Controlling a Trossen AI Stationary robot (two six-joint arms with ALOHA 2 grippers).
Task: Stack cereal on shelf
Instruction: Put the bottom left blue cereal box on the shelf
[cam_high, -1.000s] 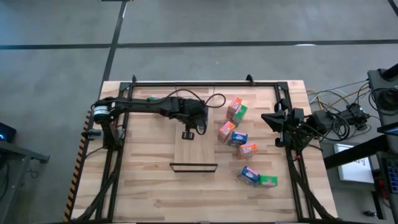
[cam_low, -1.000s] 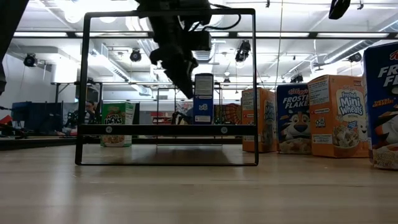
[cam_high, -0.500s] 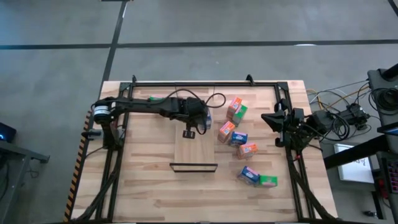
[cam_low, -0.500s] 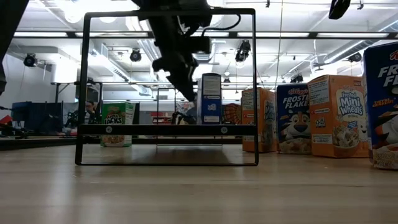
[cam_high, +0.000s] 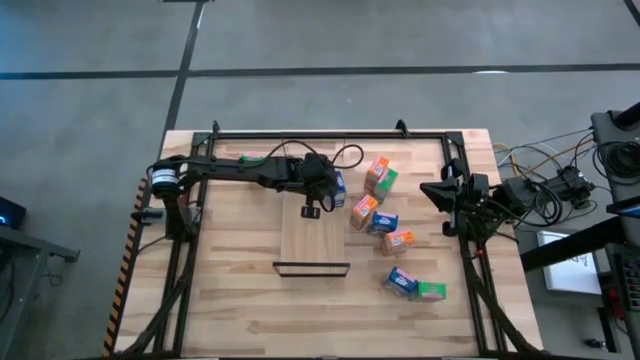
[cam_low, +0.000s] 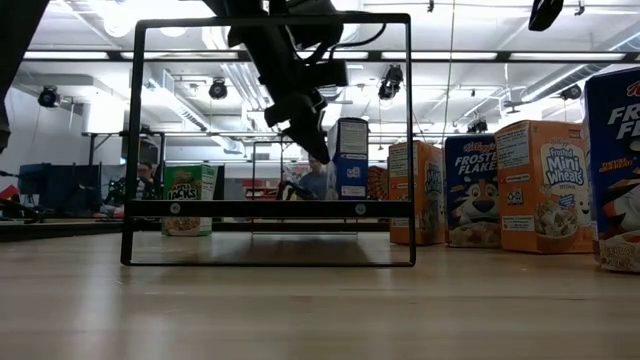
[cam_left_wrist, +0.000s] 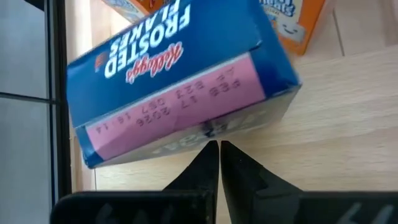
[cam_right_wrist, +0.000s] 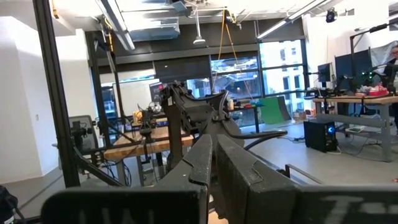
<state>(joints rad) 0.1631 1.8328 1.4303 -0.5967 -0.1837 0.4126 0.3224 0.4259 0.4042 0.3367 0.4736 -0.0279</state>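
Currently the main risk: the left gripper (cam_high: 312, 210) has its fingers pinched fully together, and in the left wrist view the closed tips (cam_left_wrist: 217, 152) sit right against the lower edge of the blue Frosted Flakes box (cam_left_wrist: 180, 81), not around it. So it's a push, not a grasp. A shove low on the box could tip it over or skid it off the right edge of the shelf (cam_high: 314, 240), or knock it into the orange box (cam_left_wrist: 295, 22) just behind it. Whether the tips actually touch the cardboard can't be told for sure; they look touching or nearly so.

In the high view the blue box (cam_high: 337, 184) stands at the right edge of the shelf, just right of the gripper; whether it rests on the shelf panel or just off it on the tabletop (cam_high: 230, 290) isn't clear. In the low view it stands upright (cam_low: 349, 158) beside the dark fingers (cam_low: 305, 135).

Most of the other cereal is loose on the tabletop to the right of the shelf: an orange-and-green pair (cam_high: 380, 175) far, an orange box (cam_high: 363, 211), a blue box (cam_high: 383, 222), another orange one (cam_high: 398, 241), and a blue-and-green pair (cam_high: 413, 286) near. None stacked yet, so the task looks early.

Right gripper (cam_high: 428, 190) is parked at the right edge of the table, closed and empty.
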